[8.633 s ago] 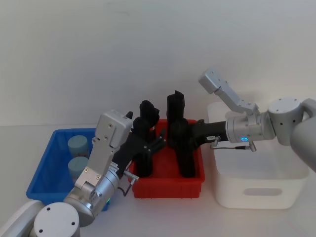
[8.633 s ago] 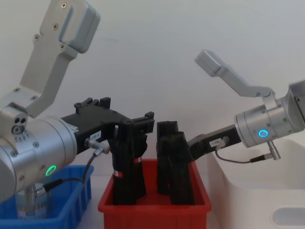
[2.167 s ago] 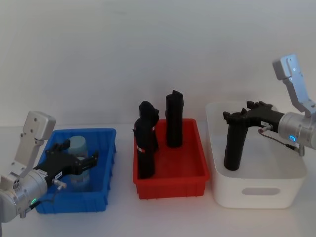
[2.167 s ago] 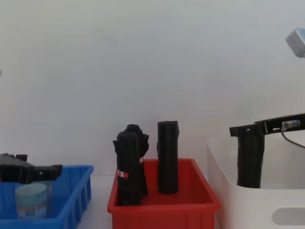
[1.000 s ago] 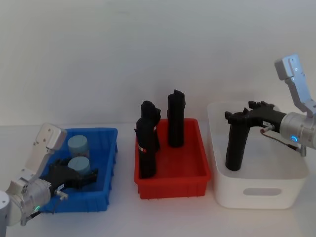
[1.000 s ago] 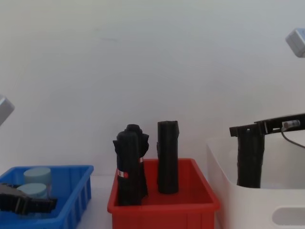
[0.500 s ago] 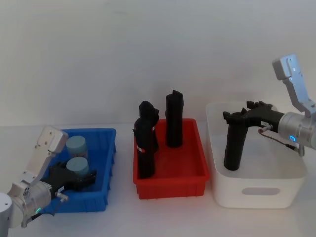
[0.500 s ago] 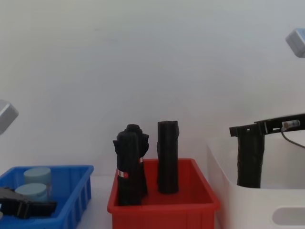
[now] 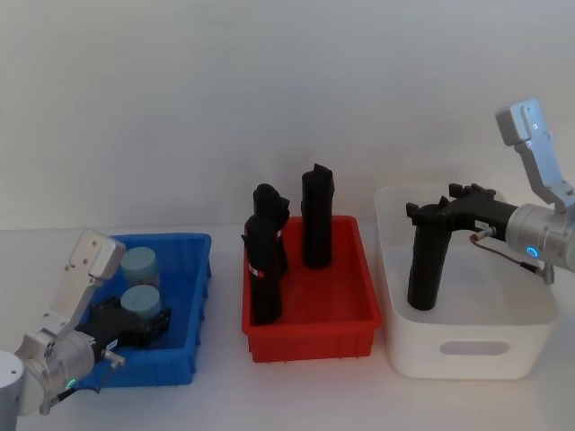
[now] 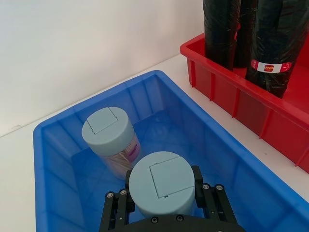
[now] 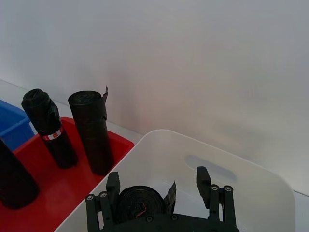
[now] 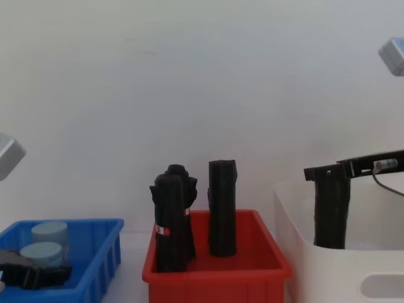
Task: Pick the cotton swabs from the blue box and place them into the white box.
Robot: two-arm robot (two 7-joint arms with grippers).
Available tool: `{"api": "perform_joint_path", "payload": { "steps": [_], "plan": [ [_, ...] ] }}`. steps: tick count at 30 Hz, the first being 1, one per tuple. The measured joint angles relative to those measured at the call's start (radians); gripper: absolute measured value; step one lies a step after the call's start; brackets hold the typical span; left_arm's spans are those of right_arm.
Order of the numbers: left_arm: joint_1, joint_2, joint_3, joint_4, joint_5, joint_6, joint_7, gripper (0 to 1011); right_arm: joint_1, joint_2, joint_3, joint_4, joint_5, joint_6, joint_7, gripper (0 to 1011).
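1. Looking down from the head: the left gripper (image 9: 144,325) has dropped into the blue box (image 9: 203,269) at the bench's left end. It now sits low around the near tub (image 9: 141,301) of cotton swabs. The far tub (image 9: 137,265) stands just behind, toward the box's back wall. The right gripper (image 9: 437,211) is still now; it hangs over the white box (image 9: 467,350) at the bench's right end, at the top of a black roll (image 9: 424,269) standing inside.
2. Left wrist view: the fingers (image 10: 117,212) flank the near tub (image 10: 161,181) on both sides and seem to press on it, though contact is hard to confirm. I judge the grip made and the lift not begun.
3. Right wrist view: the right gripper (image 11: 159,186) is spread wider than the roll (image 11: 140,200), one finger clear of it, so it holds nothing.
4. Chest view: the left gripper (image 12: 38,276) lies below the blue rim, and both tubs are still in the box.
5. Meaning: no swabs have reached the white box yet. The carry must pass over the red box (image 9: 310,346) and its tall rolls.
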Motion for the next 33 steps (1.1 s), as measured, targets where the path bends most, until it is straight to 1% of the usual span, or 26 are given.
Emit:
{"api": "perform_joint_path", "payload": {
  "steps": [10, 18, 23, 24, 26, 33],
  "plan": [
    [0.0, -0.001, 0.001, 0.0, 0.003, -0.005, 0.001, 678, 0.0, 0.0, 0.0, 0.0, 0.0, 0.0, 0.0, 1002],
    [0.007, 0.0, 0.003, -0.02, 0.012, -0.046, 0.006, 678, 0.0, 0.0, 0.0, 0.0, 0.0, 0.0, 0.0, 1002],
    [0.012, -0.001, 0.006, -0.049, 0.018, -0.101, 0.002, 678, 0.0, 0.0, 0.0, 0.0, 0.0, 0.0, 0.0, 1002],
    [0.012, -0.001, 0.006, -0.049, 0.018, -0.101, 0.002, 678, 0.0, 0.0, 0.0, 0.0, 0.0, 0.0, 0.0, 1002],
    [0.015, -0.002, 0.008, -0.063, 0.023, -0.124, 0.0, 678, 0.0, 0.0, 0.0, 0.0, 0.0, 0.0, 0.0, 1002],
    [0.023, -0.005, 0.015, -0.113, 0.048, -0.198, -0.006, 677, 0.0, 0.0, 0.0, 0.0, 0.0, 0.0, 0.0, 1002]
  ]
}}
